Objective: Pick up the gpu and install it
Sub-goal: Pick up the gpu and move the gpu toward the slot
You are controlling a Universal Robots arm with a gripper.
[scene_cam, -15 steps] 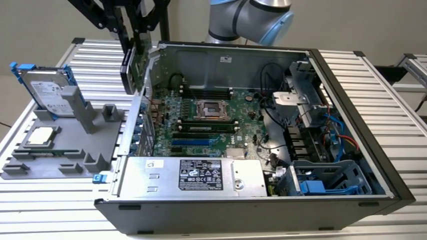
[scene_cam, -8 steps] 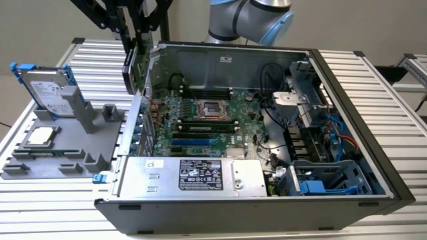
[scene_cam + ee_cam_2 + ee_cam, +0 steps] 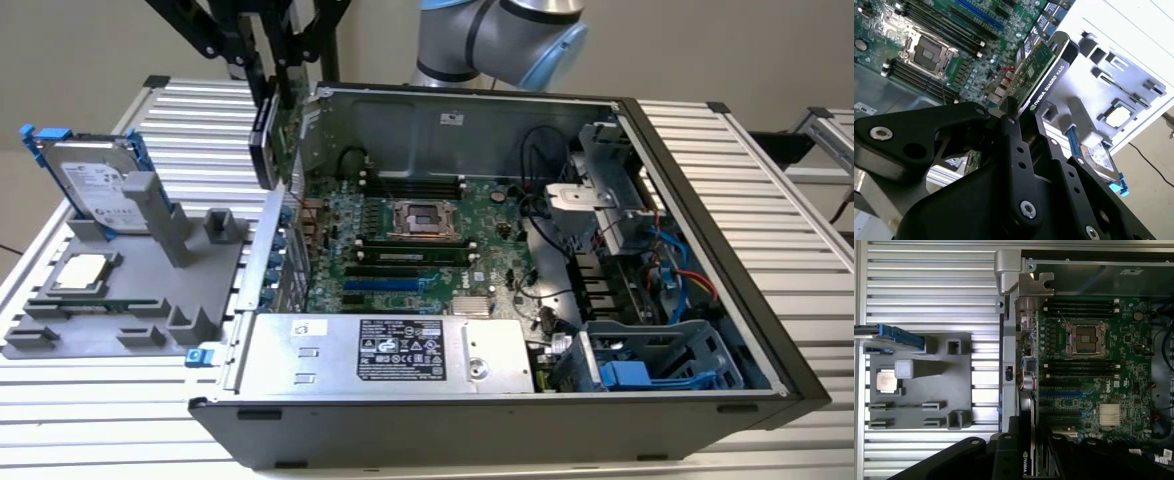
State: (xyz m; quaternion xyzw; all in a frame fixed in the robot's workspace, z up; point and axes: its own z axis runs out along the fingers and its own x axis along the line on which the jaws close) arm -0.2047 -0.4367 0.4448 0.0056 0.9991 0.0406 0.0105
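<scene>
The gripper (image 3: pixel 278 88) is clamped on the gpu (image 3: pixel 264 140). In the second wrist view its black fingers (image 3: pixel 1015 150) press against the card's two faces with no gap showing. The card is held clear of everything else, on edge, hanging down from the fingertips. In the exterior view it hangs over the wall of the open computer case (image 3: pixel 467 435) that faces the grey holder (image 3: pixel 147 320), with the motherboard (image 3: pixel 400 250) lying inside the case below it.

In the second wrist view the gpu (image 3: pixel 1046 70) runs straight out from the gripper (image 3: pixel 1021 117), its green board and black cooler edge both showing.

There is one gpu, one gripper and one case. The case sits in the middle of the worktop (image 3: pixel 94 420). The one holder lies beside it, toward the worktop's edge at the exterior view's left. The holder carries one hard drive (image 3: pixel 94 185) with blue clips, standing upright, and one small square silver chip (image 3: pixel 83 272), lying flat.
</scene>
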